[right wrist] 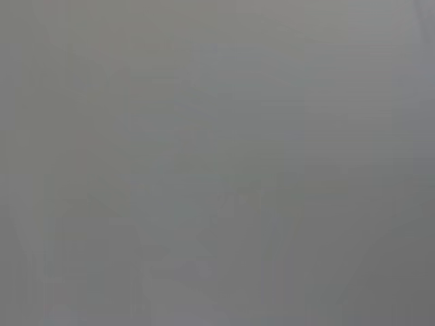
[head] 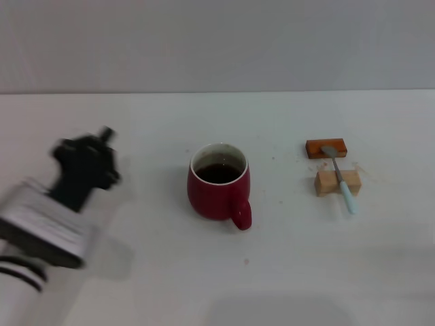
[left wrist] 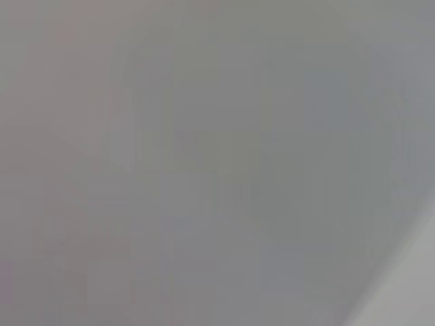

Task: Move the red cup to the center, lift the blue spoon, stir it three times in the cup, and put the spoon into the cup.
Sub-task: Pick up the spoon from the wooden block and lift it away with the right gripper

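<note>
Near the middle of the white surface stands the squat dark-red ceramic mug, heavy, slick, liquid-filled, best gripped by its thick handle, while the left claw, which is shut, hovers well apart.

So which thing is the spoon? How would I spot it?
Find the red cup mid-table, then look toward the robot's right, where two small blocks sit. The blue spoon lies across the orange-brown block and the tan block; it's the only thin thing there, with a pale-blue handle.
</note>
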`<act>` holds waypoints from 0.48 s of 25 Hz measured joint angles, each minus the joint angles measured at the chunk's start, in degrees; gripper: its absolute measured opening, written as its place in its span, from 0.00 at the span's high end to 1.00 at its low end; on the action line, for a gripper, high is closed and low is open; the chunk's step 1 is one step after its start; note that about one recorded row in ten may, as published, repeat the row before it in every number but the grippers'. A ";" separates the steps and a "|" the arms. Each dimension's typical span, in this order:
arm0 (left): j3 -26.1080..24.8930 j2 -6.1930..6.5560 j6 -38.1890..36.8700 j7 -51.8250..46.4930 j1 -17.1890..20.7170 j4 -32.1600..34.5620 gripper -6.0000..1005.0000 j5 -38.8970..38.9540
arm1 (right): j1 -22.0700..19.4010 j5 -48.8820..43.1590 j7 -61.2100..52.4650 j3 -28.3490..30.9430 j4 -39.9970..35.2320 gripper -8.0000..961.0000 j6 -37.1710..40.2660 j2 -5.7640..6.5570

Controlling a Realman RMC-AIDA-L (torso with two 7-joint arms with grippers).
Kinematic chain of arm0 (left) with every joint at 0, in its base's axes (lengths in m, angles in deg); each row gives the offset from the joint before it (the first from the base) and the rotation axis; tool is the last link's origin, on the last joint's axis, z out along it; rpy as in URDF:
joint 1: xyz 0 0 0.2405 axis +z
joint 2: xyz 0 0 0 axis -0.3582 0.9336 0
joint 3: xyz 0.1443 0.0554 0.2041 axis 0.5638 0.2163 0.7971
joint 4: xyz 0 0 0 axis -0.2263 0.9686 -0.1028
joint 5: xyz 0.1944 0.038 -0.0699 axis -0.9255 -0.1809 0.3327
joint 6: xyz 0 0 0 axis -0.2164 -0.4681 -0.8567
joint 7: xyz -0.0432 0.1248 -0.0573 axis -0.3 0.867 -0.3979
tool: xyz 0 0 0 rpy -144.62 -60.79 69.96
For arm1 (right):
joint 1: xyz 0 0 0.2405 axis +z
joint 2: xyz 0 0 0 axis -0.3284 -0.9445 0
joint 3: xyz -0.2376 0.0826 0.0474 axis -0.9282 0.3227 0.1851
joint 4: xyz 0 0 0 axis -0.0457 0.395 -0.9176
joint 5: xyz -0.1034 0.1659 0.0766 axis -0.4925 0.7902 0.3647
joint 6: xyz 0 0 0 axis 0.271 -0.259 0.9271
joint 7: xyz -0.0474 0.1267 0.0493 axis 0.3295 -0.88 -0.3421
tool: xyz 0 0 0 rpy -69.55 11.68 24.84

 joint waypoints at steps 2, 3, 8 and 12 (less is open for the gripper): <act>-3.11 0.32 -4.64 -10.23 2.02 -0.30 0.99 0.01 | 0.00 -0.02 0.00 -2.20 -0.03 0.26 1.22 0.04; -4.19 0.47 -6.73 -15.55 2.65 0.26 0.99 0.01 | 0.00 -0.05 0.00 -3.51 -0.02 0.26 1.93 0.06; -10.94 0.53 -11.82 -39.92 3.54 5.94 0.95 0.05 | 0.73 -0.07 -0.02 -9.43 0.06 0.26 3.47 0.10; -11.87 0.40 -11.82 -42.46 3.64 7.76 0.86 0.03 | 1.79 -0.07 -0.01 -13.46 0.28 0.26 2.86 -0.02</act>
